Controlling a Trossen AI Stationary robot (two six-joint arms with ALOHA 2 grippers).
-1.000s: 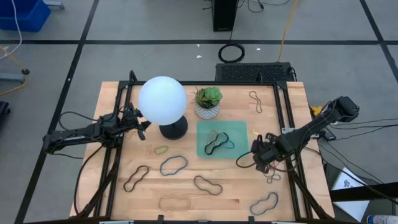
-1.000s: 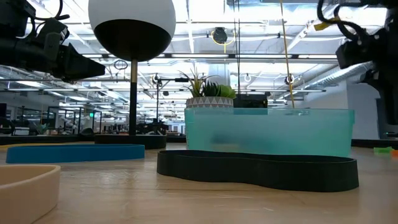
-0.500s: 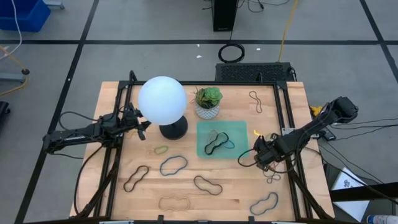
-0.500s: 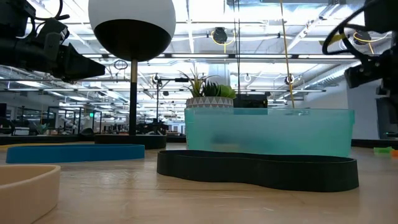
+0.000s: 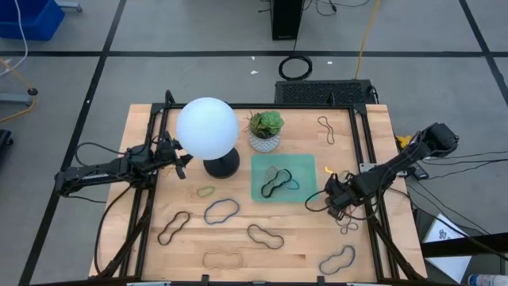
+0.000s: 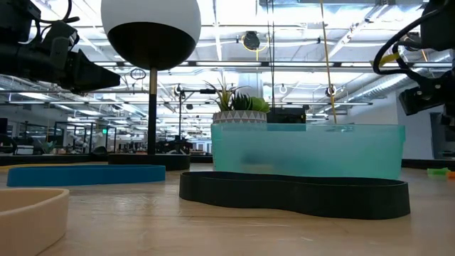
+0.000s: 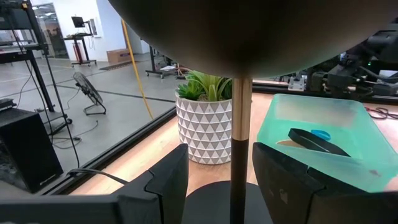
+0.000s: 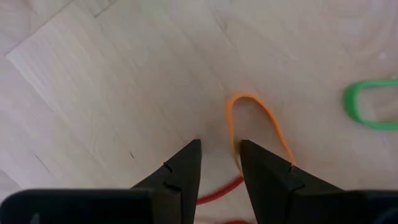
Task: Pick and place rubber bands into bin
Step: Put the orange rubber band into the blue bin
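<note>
The mint-green bin (image 5: 295, 168) sits on the table right of centre and holds a few rubber bands (image 5: 276, 183). Several more bands lie flat on the wood: green (image 5: 206, 191), blue (image 5: 221, 210), black (image 5: 265, 236), tan (image 5: 222, 258). My right gripper (image 5: 332, 195) hovers just right of the bin, pointing down, open with a narrow gap (image 8: 219, 155) over an orange band (image 8: 256, 118). One leg of that band runs beside a finger, and I cannot tell whether they touch. My left gripper (image 5: 184, 161) waits open beside the lamp.
A globe lamp (image 5: 208, 131) and a white plant pot (image 5: 265, 139) stand at the back centre. A green band (image 8: 372, 102) and a red cord (image 8: 217, 196) lie near the orange band. More bands lie at the far right (image 5: 326, 129) and near right (image 5: 338, 259). Black rails (image 5: 367, 143) border the table.
My right gripper has moved a little toward the table's right edge and come down closer to the table. Its cables have shifted with it. The bands and the bin have stayed where they were.
</note>
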